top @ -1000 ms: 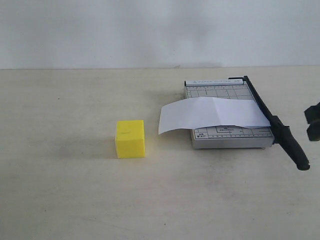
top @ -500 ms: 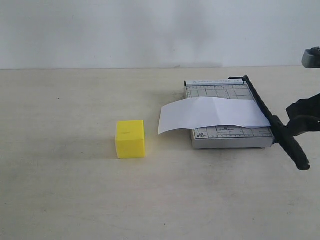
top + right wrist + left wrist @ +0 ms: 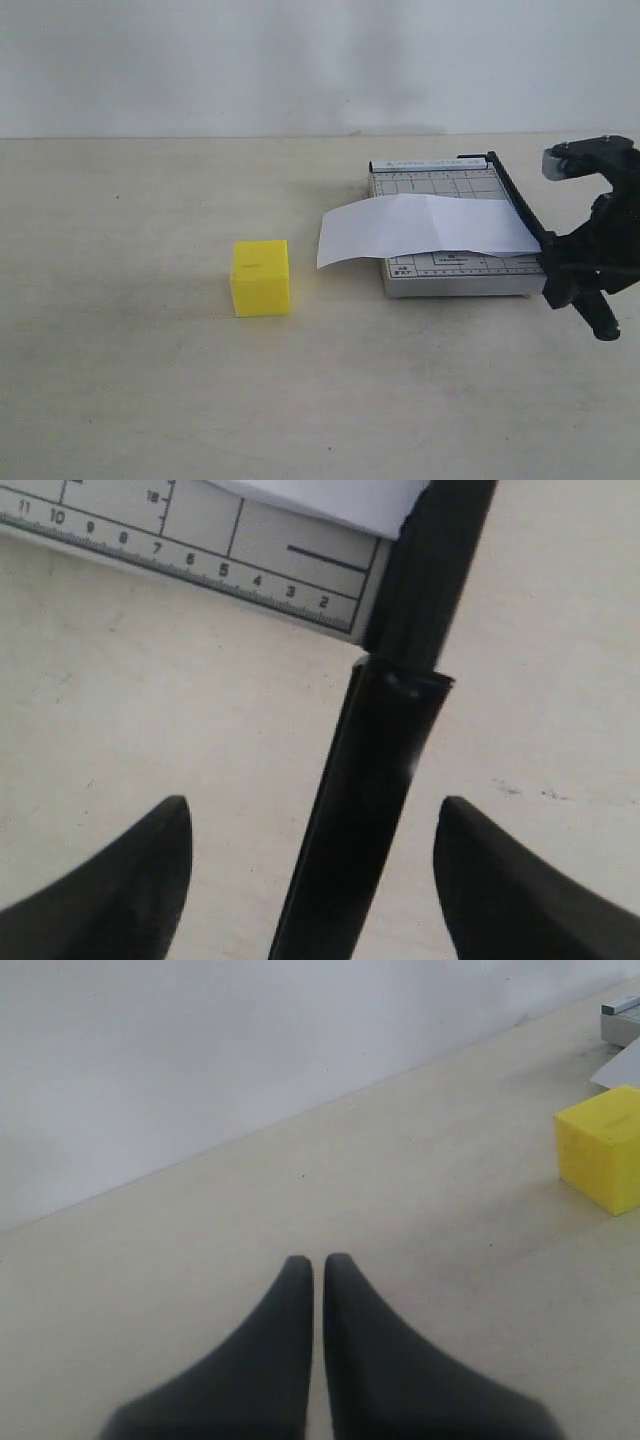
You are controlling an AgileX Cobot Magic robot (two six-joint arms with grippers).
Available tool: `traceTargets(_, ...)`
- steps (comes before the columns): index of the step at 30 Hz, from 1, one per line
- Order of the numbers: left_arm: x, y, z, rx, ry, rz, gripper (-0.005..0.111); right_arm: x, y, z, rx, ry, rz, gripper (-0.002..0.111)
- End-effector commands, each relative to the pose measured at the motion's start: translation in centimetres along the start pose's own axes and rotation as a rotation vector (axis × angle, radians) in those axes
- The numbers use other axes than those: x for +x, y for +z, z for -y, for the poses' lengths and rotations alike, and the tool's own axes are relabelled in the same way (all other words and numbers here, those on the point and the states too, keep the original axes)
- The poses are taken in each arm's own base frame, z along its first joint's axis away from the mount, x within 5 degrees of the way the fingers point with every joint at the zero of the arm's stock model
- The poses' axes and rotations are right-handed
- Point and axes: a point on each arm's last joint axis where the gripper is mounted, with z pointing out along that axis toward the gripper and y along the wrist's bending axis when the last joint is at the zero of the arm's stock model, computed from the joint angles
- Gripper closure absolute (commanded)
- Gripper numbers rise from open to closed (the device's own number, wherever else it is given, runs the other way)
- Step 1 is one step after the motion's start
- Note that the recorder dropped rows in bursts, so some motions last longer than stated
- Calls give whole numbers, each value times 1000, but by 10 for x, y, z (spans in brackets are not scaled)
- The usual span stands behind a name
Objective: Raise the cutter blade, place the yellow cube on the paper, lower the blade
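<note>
Your right gripper (image 3: 312, 815) is at the right edge of the exterior view, its fingers spread wide on either side of the cutter blade (image 3: 520, 205) handle without touching it. The blade lies flat along the right side of the grey cutter board (image 3: 440, 272), at the paper's (image 3: 420, 228) right edge. The yellow cube (image 3: 261, 277) sits left of centre, well apart. Your left gripper (image 3: 318, 1265) is pressed together, empty.

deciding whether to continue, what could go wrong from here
The open right gripper straddles the thick black plastic handle of the cutter blade without gripping; the rounded handle may slip. The loose white paper sheet reaches the blade and overhangs the grey gridded board; lifting could shift it.
</note>
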Motion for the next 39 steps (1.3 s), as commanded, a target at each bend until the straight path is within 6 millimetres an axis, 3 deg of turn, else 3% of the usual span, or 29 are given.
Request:
traceTargets(1, -1, 0, -1, -5, 0, 11, 102, -5, 8, 3, 34, -5, 17, 43)
traceTargets(10, -1, 0, -1, -5, 0, 11, 102, -6, 21, 7, 41, 8, 2, 43)
traceTargets(17, -1, 0, -1, -5, 0, 11, 102, -7, 21, 8, 49, 4, 13, 47)
traceTargets(27, -1, 0, -1, -5, 0, 11, 102, -7, 21, 8, 50, 3, 12, 102)
traceTargets(29, -1, 0, -1, -5, 0, 11, 102, -8, 19, 8, 52, 2, 20, 108)
traceTargets(39, -1, 0, -1, -5, 0, 11, 102, -37, -18, 9, 45, -24, 56, 100)
